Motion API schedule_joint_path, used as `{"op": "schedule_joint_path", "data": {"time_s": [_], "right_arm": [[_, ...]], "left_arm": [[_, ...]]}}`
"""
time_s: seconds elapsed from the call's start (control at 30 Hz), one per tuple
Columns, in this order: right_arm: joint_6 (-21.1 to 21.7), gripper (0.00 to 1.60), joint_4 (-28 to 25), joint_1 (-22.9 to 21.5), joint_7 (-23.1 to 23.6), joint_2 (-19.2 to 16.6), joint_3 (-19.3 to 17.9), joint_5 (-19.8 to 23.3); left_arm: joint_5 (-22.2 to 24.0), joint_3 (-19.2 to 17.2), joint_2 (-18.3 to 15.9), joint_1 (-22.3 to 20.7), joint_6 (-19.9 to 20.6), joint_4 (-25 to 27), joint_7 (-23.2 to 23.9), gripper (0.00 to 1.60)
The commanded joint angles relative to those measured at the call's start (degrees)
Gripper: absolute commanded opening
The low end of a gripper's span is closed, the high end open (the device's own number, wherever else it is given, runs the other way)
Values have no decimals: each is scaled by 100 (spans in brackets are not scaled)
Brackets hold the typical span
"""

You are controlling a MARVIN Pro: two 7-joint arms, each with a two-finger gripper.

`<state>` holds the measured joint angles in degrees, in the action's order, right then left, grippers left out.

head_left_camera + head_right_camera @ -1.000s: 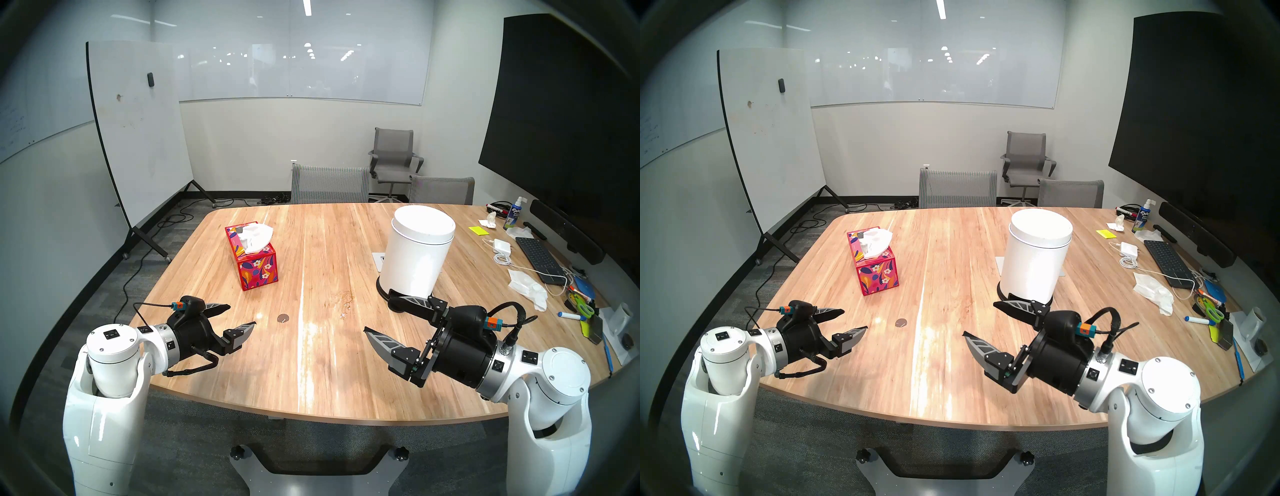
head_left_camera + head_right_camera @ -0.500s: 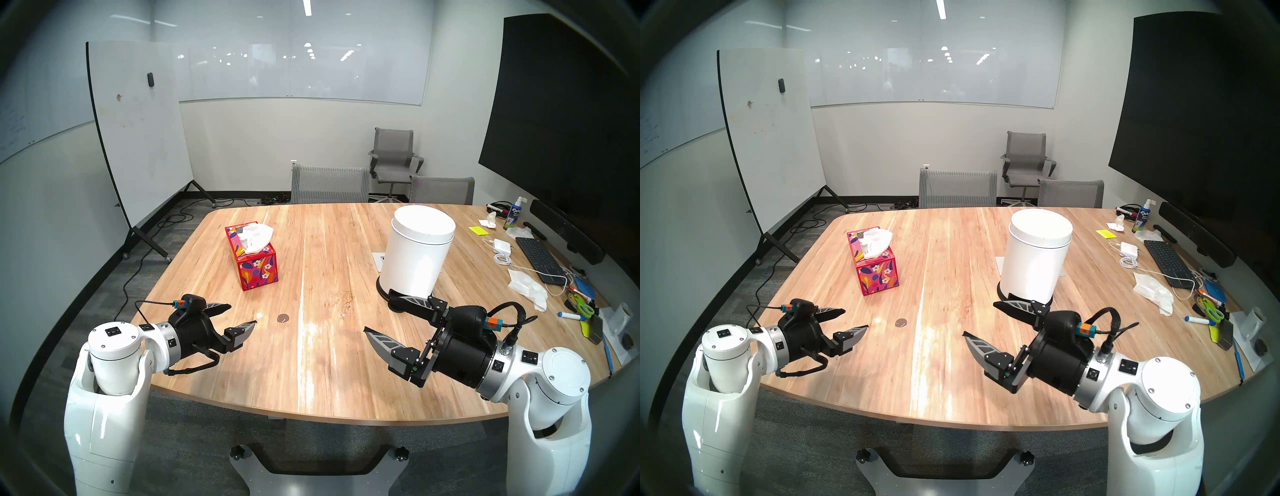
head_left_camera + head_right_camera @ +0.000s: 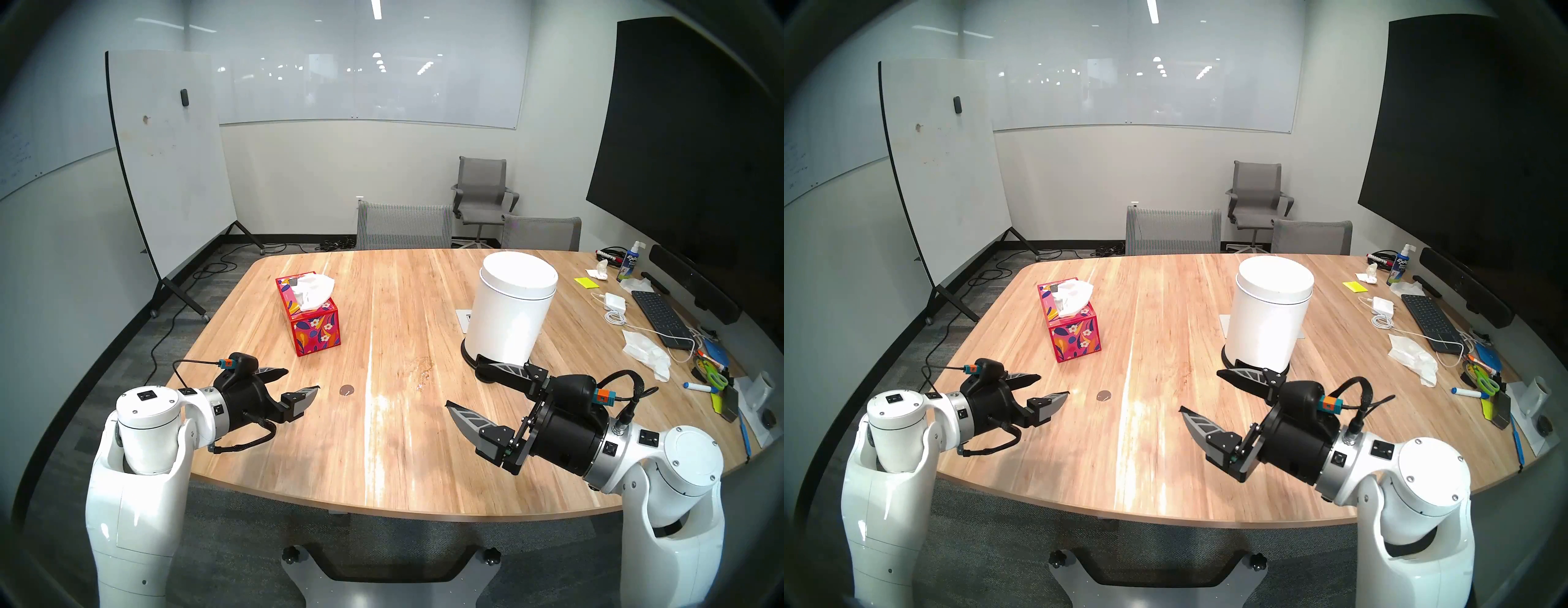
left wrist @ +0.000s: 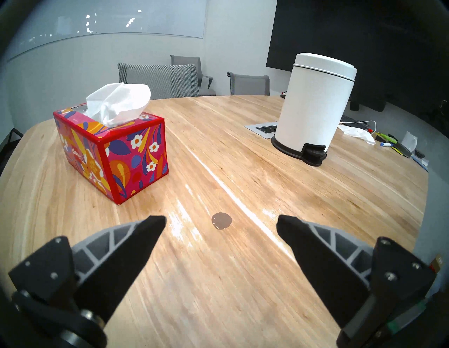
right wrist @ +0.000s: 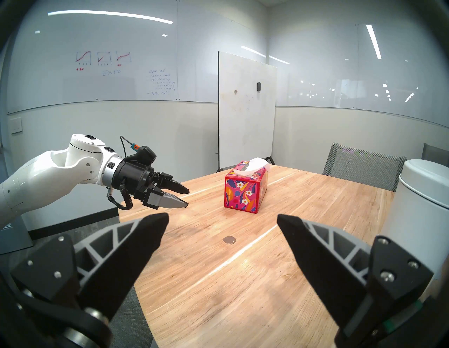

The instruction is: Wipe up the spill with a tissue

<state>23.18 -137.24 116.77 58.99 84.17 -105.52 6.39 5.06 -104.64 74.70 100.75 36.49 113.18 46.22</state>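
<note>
The left gripper (image 3: pixel 302 381) has edged forward, jaws spread and empty; the spill (image 3: pixel 347 389) now lies just ahead of them. The tissue (image 3: pixel 313 290) sits untouched in the floral box (image 3: pixel 315 332) beyond, so fetching it likely comes next. The right gripper (image 3: pixel 466 386) idles, jaws spread.

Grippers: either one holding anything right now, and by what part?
Nothing held. Left gripper and right gripper are both open and empty; the tissue sits in its box, untouched.
</note>
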Motion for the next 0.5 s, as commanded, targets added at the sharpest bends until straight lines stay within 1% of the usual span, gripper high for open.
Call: {"op": "schedule_joint_path", "data": {"time_s": [0.0, 0.07, 0.1, 0.3, 0.33, 0.4, 0.47], "right_arm": [[-2, 160, -81, -11, 13, 1, -6, 21], [-3, 160, -80, -12, 14, 1, -6, 20], [-3, 160, -80, -12, 14, 1, -6, 20], [-3, 160, -79, -12, 15, 2, -5, 19], [-3, 160, -79, -13, 15, 2, -5, 18], [-4, 160, -78, -13, 15, 3, -5, 18], [-4, 160, -78, -13, 16, 3, -6, 18]], "left_arm": [[-9, 58, -3, -461, 75, 0, -105, 160], [-27, 98, -23, -663, 124, -94, -178, 160], [-27, 98, -23, -663, 124, -94, -178, 160], [-62, 161, -86, -1014, 153, -293, -321, 160], [-87, 192, -110, -1174, 165, -414, -365, 160], [-77, 208, -133, -1211, 157, -457, -413, 160], [-123, 238, -163, -1349, 179, -582, -425, 160]]}}
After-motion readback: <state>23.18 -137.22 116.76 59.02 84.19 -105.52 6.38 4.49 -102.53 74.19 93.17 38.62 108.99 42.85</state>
